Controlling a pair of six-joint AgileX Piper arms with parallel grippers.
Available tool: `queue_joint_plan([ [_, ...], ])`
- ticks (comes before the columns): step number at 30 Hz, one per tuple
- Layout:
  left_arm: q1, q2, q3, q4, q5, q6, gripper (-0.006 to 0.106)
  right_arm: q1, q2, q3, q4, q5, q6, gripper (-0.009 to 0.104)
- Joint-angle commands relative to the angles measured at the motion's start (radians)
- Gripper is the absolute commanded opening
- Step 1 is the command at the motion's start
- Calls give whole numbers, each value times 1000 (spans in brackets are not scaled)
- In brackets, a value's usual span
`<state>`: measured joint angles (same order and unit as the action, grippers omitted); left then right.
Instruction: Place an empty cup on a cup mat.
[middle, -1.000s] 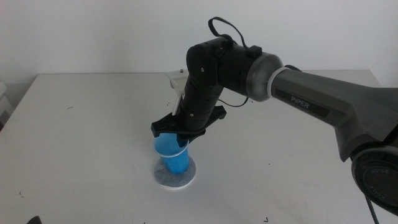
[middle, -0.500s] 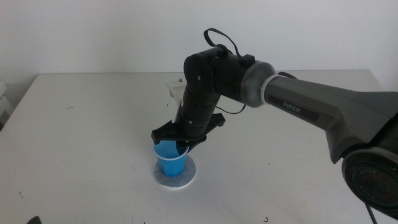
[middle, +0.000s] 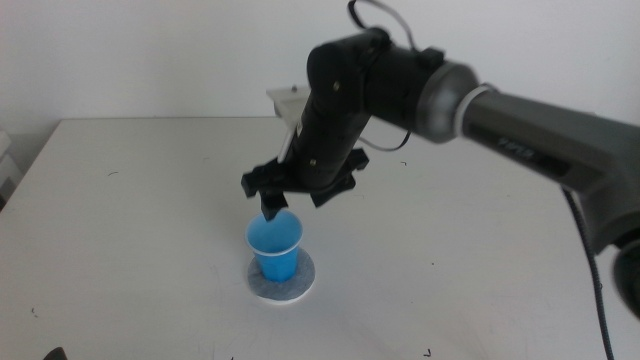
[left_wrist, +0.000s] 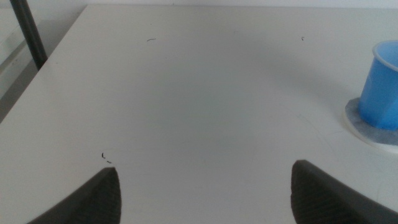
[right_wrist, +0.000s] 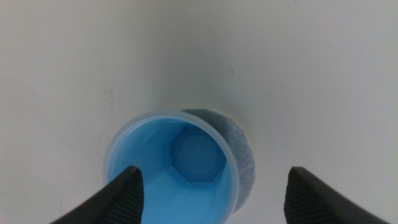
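plain white room, white work surface

a matte white rectangular tabletop with a few small dark specks stands against a bare white wall; soft, even light, a dark upright pole beyond its edge.

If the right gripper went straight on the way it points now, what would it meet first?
Probably the cup: the right gripper hangs open just above it, pointing down at its rim, and the cup stands on the cup mat. Depth is unclear.

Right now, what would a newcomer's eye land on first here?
The bright blue cup standing upright on the grey cup mat, near the table's front. Just above it hangs the right claw, jaws open and clear of the rim. The left claw waits open over bare table.
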<state>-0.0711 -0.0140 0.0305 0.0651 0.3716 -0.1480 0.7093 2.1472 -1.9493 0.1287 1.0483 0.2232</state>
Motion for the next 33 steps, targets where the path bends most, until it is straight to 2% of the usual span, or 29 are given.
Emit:
queue_joint_plan([
  [1,1,-13,-6,0,-66,-11,105,-30,-125,-22,-5,-19,-14,59],
  [9,1,-13,-6,0,-66,-11,105,-172,-376,178,-15,-33,-75,59],
  [18,1,-13,-6,0,-66,-11,105,-403,-780,577,-46,-230,-74,60],
  [22,1,-13,-6,0,-66,-11,105,-505,-950,754,-56,-312,-78,69],
  [27,1,-13,-6,0,-66,-11,105,-596,-1186,969,-84,-451,-106,90],
  [30,1,-13,-6,0,-66,-11,105,-619,-1295,1068,-122,-491,-106,94],
  [33,1,-13,-6,0,-66,-11,105,-620,-1384,1160,-122,-548,-112,94],
])
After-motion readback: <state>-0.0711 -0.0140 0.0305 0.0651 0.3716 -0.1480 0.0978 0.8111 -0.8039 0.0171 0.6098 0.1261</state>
